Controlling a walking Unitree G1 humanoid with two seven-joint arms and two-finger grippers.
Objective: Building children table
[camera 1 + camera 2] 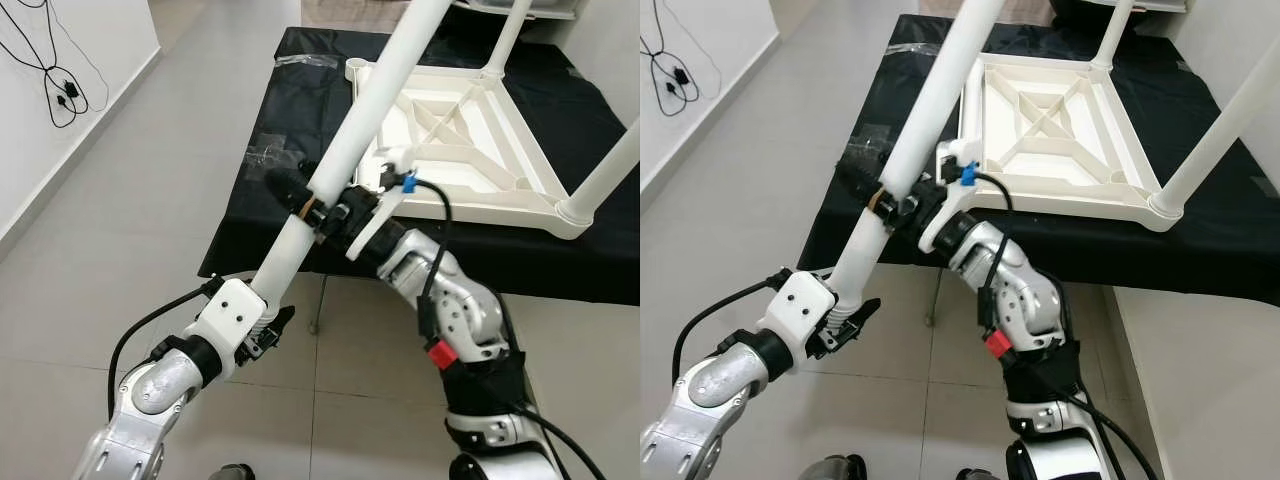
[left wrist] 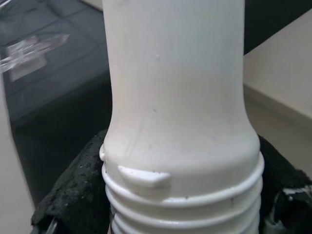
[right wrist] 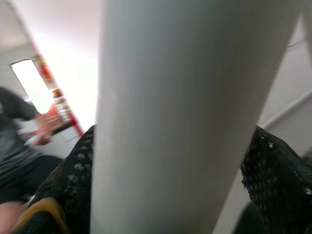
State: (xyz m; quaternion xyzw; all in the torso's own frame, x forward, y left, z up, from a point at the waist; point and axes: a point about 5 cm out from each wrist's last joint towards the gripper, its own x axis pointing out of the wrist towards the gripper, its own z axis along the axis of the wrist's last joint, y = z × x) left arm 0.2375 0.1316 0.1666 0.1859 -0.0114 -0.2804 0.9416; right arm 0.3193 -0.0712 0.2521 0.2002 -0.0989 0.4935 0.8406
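So the desk (image 1: 250, 215) with the black cloth sits up ahead, and its near edge runs just past where the arms are working. To the robot's left of it there's a wide stretch of bare grey tile floor (image 1: 150, 170) running to a white wall with a cable (image 1: 55, 75) hanging on it, so lots of room on that side.

The white plastic tabletop (image 1: 1060, 130) lies upside down on the desk, ribs facing up, close to the desk's front edge. Two legs already stand up from its corners, the near-right leg (image 1: 610, 170) and the far leg (image 1: 510, 35).

The loose table leg (image 1: 345, 150) is a long white tube held at a slant in front of the desk, its upper part leaning over the tabletop's near-left corner. The left gripper (image 1: 262, 325) has its fingers clamped around the bottom end, right at the threaded rings, which show up in the left wrist view. The right gripper (image 1: 310, 205) has its fingers wrapped tight around the tube further up, about mid-length, near the desk's front edge.
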